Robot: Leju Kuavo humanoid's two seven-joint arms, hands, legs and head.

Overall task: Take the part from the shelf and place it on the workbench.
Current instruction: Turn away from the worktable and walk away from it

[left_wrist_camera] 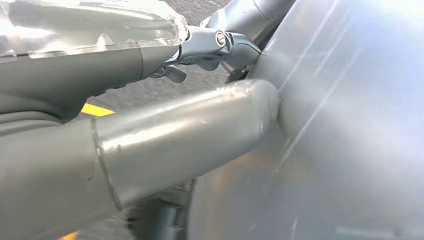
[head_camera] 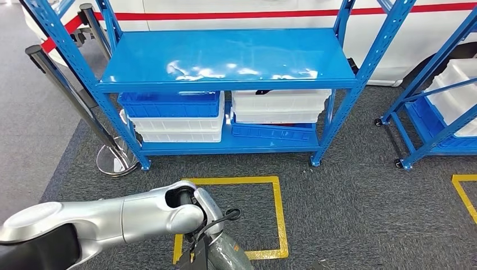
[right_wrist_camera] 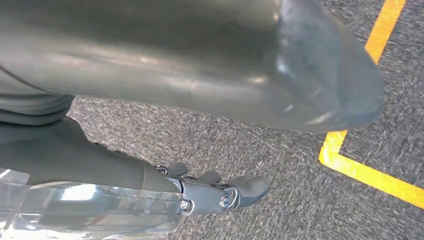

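1. The blue shelf (head_camera: 225, 56) stands on grey carpet (head_camera: 360, 197) straight ahead. Its upper level shows bare blue metal with glare near the front edge.
2. On the shelf's lower level, a blue crate (head_camera: 169, 104) sits on stacked white crates (head_camera: 180, 126) at the left end. More white crates (head_camera: 279, 104) rest on a tilted blue crate (head_camera: 273, 132) at the right end.
3. Something dark peeks over the rim of the right-hand white crates. It is too small to tell whether it is the part.
4. The left arm (head_camera: 112, 219) crosses the lower part of the head view, bent at the elbow, with the forearm dropping out of sight.
5. In the left wrist view, the left hand (left_wrist_camera: 75, 75) has its thumb (left_wrist_camera: 185, 135) pressed against a broad smooth silver surface (left_wrist_camera: 350, 125), and its fingers (left_wrist_camera: 220, 42) reach past that surface's edge.
6. I cannot tell whether that surface is the part, or whether the fingers are gripping it.
7. The right hand (right_wrist_camera: 150, 180) hangs over the carpet beside a yellow floor line (right_wrist_camera: 370, 175). Its fingers (right_wrist_camera: 245, 187) are stretched out, apart from the thumb (right_wrist_camera: 225, 60), and hold nothing.
8. A yellow tape square (head_camera: 278, 214) marks the floor in front of the shelf. A metal stanchion (head_camera: 73, 95) stands off the shelf's left corner, and a second blue rack (head_camera: 433, 107) stands to the right.
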